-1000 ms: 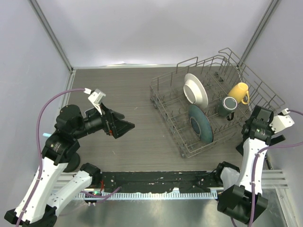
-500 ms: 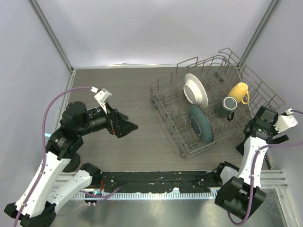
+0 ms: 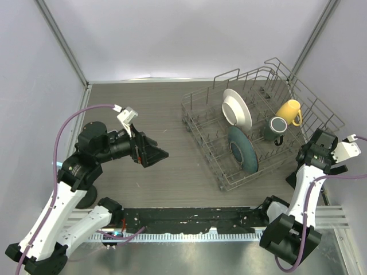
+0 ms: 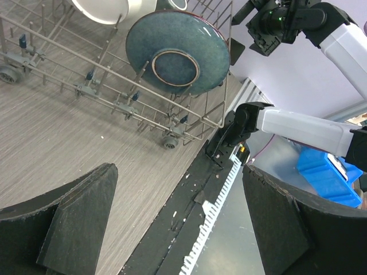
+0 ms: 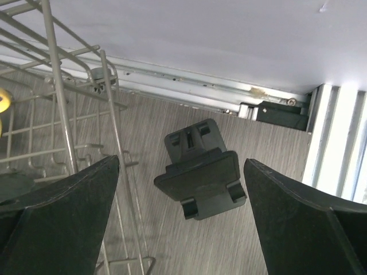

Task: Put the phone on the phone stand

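Note:
The phone stand's black clamp head [image 5: 200, 167], a flat plate with two small hooks, shows in the right wrist view, standing above the wood-grain table. My right gripper [image 5: 182, 162] is open, one finger on either side of the head and clear of it. In the top view the right arm [image 3: 314, 157] hangs over that spot beside the rack, hiding the stand. My left gripper [image 3: 153, 153] [image 4: 179, 169] is open and empty, held in the air left of the rack. The phone is out of view.
A wire dish rack [image 3: 198, 114] fills the right half, holding a white plate [image 3: 237, 109], a blue-green plate [image 3: 242, 150] [image 4: 176, 52], a dark green mug [image 3: 277, 128] and a yellow mug [image 3: 289, 112]. A dark round thing [image 3: 85, 200] lies partly under the left arm.
The left gripper has swung a little to the right, toward the rack. The right wrist has shifted slightly rightward. Both grippers stay open.

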Controlling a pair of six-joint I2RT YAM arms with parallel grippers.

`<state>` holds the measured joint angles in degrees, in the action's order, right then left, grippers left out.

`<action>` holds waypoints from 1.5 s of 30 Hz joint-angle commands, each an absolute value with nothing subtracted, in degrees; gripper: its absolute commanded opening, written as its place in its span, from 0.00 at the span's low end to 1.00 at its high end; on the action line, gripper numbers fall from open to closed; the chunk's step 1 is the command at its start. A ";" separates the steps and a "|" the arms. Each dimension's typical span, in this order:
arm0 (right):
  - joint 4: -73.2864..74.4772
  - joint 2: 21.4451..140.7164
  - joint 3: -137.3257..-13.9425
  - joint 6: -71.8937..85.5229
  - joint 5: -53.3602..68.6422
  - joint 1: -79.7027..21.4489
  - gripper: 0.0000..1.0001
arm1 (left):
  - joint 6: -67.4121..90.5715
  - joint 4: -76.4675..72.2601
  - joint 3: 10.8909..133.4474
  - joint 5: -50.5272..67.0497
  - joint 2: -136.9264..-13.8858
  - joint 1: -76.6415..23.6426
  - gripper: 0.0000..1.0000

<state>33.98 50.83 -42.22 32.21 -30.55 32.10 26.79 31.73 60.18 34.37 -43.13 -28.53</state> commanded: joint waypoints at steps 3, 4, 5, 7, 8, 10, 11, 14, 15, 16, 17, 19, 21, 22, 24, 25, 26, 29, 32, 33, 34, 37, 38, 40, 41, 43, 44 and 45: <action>39.72 48.95 -44.20 42.88 -30.49 32.52 0.92 | 27.51 29.18 62.05 36.21 -43.33 -29.00 0.94; 42.08 49.56 -44.64 44.89 -31.63 32.78 0.91 | 27.60 29.18 62.05 36.21 -43.42 -28.92 0.94; 43.75 51.14 -45.61 49.09 -33.73 33.04 0.90 | 27.77 29.18 62.14 36.21 -43.42 -29.00 0.94; 47.53 52.11 -46.05 52.98 -35.24 33.92 0.86 | 27.95 29.18 62.31 36.47 -43.51 -29.00 0.95; 47.81 52.29 -45.71 54.91 -35.68 34.27 0.85 | 27.95 29.18 62.31 36.39 -43.51 -29.00 0.94; 47.29 50.81 -45.27 55.55 -36.03 36.37 0.83 | 28.04 29.27 62.23 36.47 -43.42 -29.00 0.94; 47.02 50.28 -45.44 55.63 -35.95 37.34 0.82 | 28.04 29.35 62.23 36.56 -43.42 -29.00 0.94; 46.58 50.01 -46.75 55.20 -35.07 41.21 0.82 | 28.30 29.36 61.96 36.74 -43.59 -29.00 0.94; 46.41 50.62 -47.02 54.93 -34.29 42.00 0.82 | 28.21 29.27 61.88 36.65 -43.68 -29.00 0.94; 46.23 52.02 -47.20 54.93 -33.67 42.53 0.82 | 28.30 29.27 61.88 36.74 -43.86 -28.92 0.94; 45.97 52.90 -47.20 55.11 -33.05 43.32 0.82 | 28.13 29.18 61.79 36.74 -43.94 -28.92 0.94; 45.36 54.92 -46.94 56.33 -29.90 43.86 0.80 | 28.21 29.09 61.96 36.74 -44.21 -28.92 0.94; 45.00 55.81 -46.50 57.56 -27.87 43.95 0.79 | 28.21 29.18 62.22 36.83 -44.38 -29.00 0.94; 45.00 56.25 -46.49 58.79 -26.03 43.95 0.78 | 28.13 29.18 62.31 36.91 -44.47 -28.92 0.94; 45.09 57.39 -46.58 60.20 -24.70 43.95 0.78 | 28.21 29.27 62.49 36.91 -44.47 -28.92 0.94; 45.44 57.83 -46.67 61.60 -23.39 43.95 0.77 | 28.30 29.27 62.58 36.91 -44.47 -28.92 0.94; 45.96 58.79 -47.19 62.31 -22.86 43.95 0.77 | 28.39 29.35 62.49 36.91 -44.47 -29.00 0.94; 47.37 60.55 -47.64 64.59 -22.15 43.95 0.77 | 28.39 29.36 62.23 36.83 -44.30 -29.00 0.94; 47.37 61.17 -47.11 66.26 -22.32 43.95 0.73 | 28.30 29.71 62.31 36.83 -44.12 -28.92 0.94; 47.29 61.00 -46.76 66.70 -22.32 43.95 0.72 | 28.30 29.79 62.23 36.74 -44.21 -29.00 0.94; 46.42 60.65 -46.24 67.14 -22.50 43.95 0.69 | 28.21 29.79 62.23 36.74 -44.21 -28.92 0.94; 45.70 60.29 -45.18 68.82 -23.99 43.95 0.62 | 27.95 30.06 62.49 36.83 -44.21 -28.92 0.94; 45.70 60.38 -45.26 69.08 -24.52 43.95 0.60 | 27.86 30.32 62.58 36.74 -44.21 -28.92 0.94; 45.70 60.56 -45.09 70.05 -25.66 43.95 0.51 | 27.60 30.41 62.58 36.65 -44.30 -29.00 0.94; 45.62 60.64 -44.91 70.22 -25.66 43.95 0.48 | 27.42 30.58 62.49 36.30 -44.12 -29.00 0.94; 45.53 60.91 -44.91 70.75 -26.19 44.03 0.40 | 27.33 30.67 62.40 36.30 -44.03 -28.92 0.94; 45.53 61.00 -44.83 70.93 -26.37 43.95 0.38 | 27.33 30.59 62.32 36.21 -43.95 -28.92 0.94; 45.53 60.82 -44.82 71.10 -26.54 43.95 0.35 | 27.33 30.67 62.31 36.21 -43.86 -29.00 0.94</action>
